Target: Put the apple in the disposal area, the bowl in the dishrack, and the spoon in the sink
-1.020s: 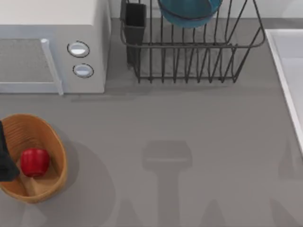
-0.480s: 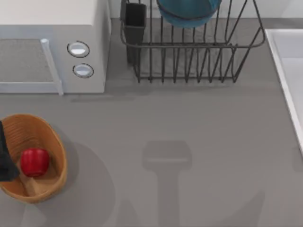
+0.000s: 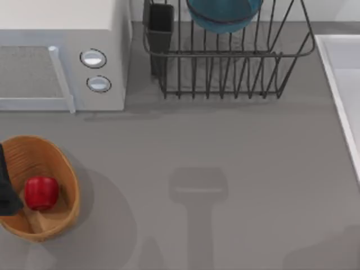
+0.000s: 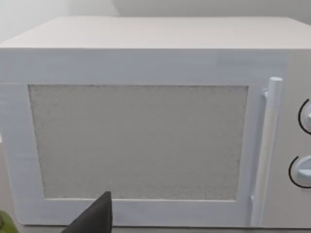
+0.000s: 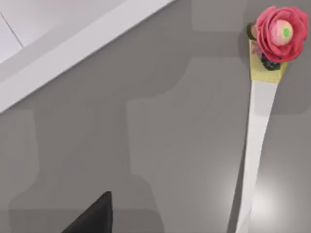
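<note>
The red apple (image 3: 41, 192) lies inside the tan woven basket, the disposal area (image 3: 63, 166), at the table's left. The blue bowl (image 3: 224, 16) rests in the dark wire dishrack (image 3: 225, 73) at the back. The sink's white rim (image 3: 337, 95) runs down the right edge, and the sink's rim (image 5: 73, 48) also shows in the right wrist view. The spoon (image 5: 256, 141), with a long white handle and a pink flower at one end, lies flat on the grey table near it. My right gripper (image 5: 92, 216) hangs above the table beside the spoon. My left gripper (image 4: 95, 218) faces the microwave door; a dark part of that left arm (image 3: 4, 188) overlaps the basket's left rim.
A white microwave (image 3: 62, 56) with two round knobs stands at the back left, next to the dishrack's dark utensil cup (image 3: 160, 25). Bare grey tabletop (image 3: 214, 157) spreads across the middle, crossed by soft arm shadows.
The arm shadows along the table's front edge have slid toward the lower right. The apple, basket, bowl and left arm have not moved.
</note>
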You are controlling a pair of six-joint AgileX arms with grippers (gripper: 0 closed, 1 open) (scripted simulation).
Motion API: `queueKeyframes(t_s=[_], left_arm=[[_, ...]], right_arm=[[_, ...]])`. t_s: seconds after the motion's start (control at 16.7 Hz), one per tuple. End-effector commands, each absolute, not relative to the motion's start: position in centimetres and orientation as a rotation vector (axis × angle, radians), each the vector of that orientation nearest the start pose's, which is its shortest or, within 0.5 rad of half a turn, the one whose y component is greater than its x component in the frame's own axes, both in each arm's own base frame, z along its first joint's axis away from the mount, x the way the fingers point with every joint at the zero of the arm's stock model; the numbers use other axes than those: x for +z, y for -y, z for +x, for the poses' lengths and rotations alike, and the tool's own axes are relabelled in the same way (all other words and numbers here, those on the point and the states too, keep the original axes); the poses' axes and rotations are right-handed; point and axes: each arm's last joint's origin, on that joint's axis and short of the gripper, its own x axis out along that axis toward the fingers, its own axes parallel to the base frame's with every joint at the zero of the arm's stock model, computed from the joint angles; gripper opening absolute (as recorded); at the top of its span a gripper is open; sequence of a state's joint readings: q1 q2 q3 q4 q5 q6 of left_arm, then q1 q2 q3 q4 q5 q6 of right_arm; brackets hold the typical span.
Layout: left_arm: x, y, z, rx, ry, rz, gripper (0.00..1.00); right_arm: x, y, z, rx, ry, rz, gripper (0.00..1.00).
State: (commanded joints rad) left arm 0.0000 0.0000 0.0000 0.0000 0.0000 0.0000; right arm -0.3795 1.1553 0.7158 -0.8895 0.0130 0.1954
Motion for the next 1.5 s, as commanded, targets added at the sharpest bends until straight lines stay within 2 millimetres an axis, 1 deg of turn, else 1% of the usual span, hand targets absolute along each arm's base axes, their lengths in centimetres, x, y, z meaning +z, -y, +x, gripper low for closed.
queueKeyframes(t_s=[0.18,0.3,0.6,0.72,0.84,0.9,1.14,1.26,1.38,1.5], left_arm=[[16.0,0.1,10.6,0.000,0.000,0.000,1.00],[16.0,0.1,10.6,0.000,0.000,0.000,1.00],[16.0,0.1,10.6,0.000,0.000,0.000,1.00],[16.0,0.1,10.6,0.000,0.000,0.000,1.00],[16.0,0.1,10.6,0.000,0.000,0.000,1.00],[16.0,0.1,10.6,0.000,0.000,0.000,1.00],[16.0,0.1,10.6,0.000,0.000,0.000,1.00],[16.0,0.1,10.6,0.000,0.000,0.000,1.00],[16.0,0.1,10.6,0.000,0.000,0.000,1.00],[16.0,0.1,10.6,0.000,0.000,0.000,1.00]], right_arm=[[19.5,8.6,18.9,-0.522,-1.430,0.497,1.00],[19.3,9.3,19.4,-0.541,-1.483,0.531,1.00],[19.3,9.3,19.5,-0.542,-1.496,0.535,1.00],[18.9,9.4,19.6,-0.543,-1.498,0.537,1.00],[17.6,9.5,19.7,-0.545,-1.499,0.540,1.00],[16.7,9.6,19.9,-0.545,-1.499,0.540,1.00],[12.1,9.7,20.0,-0.545,-1.488,0.538,1.00],[10.3,9.6,19.8,-0.546,-1.491,0.539,1.00],[9.4,9.5,19.6,-0.546,-1.496,0.540,1.00],[9.3,9.5,19.5,-0.546,-1.497,0.540,1.00]])
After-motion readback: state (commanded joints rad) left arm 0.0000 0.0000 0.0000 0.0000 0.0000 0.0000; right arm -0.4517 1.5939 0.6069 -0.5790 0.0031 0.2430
